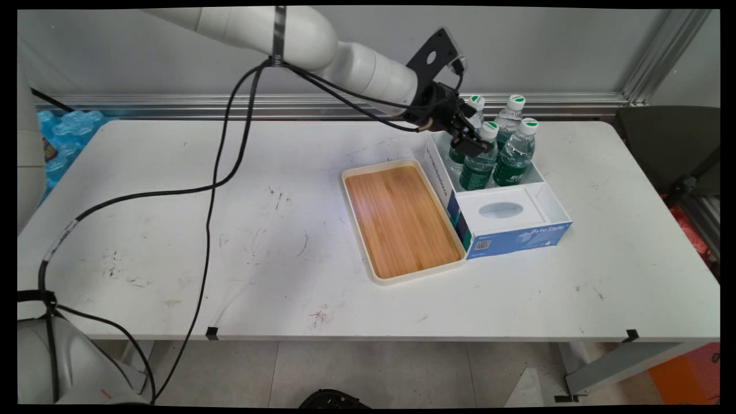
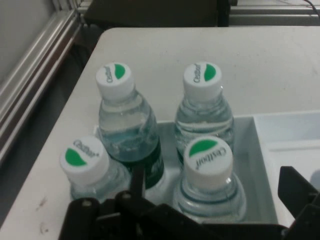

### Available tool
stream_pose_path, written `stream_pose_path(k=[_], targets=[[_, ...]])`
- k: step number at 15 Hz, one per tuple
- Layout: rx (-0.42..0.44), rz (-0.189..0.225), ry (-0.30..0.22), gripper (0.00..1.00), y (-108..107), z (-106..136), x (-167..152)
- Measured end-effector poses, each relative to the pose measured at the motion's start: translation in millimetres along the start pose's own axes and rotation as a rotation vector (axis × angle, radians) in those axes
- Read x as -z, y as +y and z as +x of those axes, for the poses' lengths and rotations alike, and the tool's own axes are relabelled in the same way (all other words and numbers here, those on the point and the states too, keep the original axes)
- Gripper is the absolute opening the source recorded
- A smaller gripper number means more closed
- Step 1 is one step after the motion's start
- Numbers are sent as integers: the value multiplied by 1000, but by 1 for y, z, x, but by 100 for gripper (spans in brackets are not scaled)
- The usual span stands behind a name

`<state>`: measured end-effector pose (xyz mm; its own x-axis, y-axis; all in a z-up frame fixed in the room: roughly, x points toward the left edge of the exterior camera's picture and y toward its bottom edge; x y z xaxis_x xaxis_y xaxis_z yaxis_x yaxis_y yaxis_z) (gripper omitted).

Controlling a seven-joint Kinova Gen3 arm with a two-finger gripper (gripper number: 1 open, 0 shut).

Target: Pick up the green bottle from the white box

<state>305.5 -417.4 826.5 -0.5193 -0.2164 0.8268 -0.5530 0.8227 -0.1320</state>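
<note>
Four clear water bottles with white-and-green caps stand in the far half of a white box (image 1: 553, 202) with a blue front. In the main view my gripper (image 1: 472, 141) hangs over the box's left side, at the near-left bottle (image 1: 478, 168). In the hand view this bottle's cap (image 2: 207, 160) sits between the two black fingers (image 2: 295, 186), which stand wide apart and clear of it. The gripper (image 2: 216, 182) is open and holds nothing. The other bottles (image 2: 202, 107) stand close behind and beside it.
A wooden tray (image 1: 402, 218) with a cream rim lies against the box's left side. The box's near half holds a white insert (image 1: 501, 211) with an oval hole. Black cables (image 1: 214, 184) hang from the arm over the table's left. A dark chair (image 1: 667, 144) stands at the right.
</note>
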Motion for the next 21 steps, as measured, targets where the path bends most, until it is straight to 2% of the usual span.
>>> stream_pose_path(k=[7,21], targets=[[2,7,15,100,-2,1,-15],[31,-16,-20,100,3,-23,-31]])
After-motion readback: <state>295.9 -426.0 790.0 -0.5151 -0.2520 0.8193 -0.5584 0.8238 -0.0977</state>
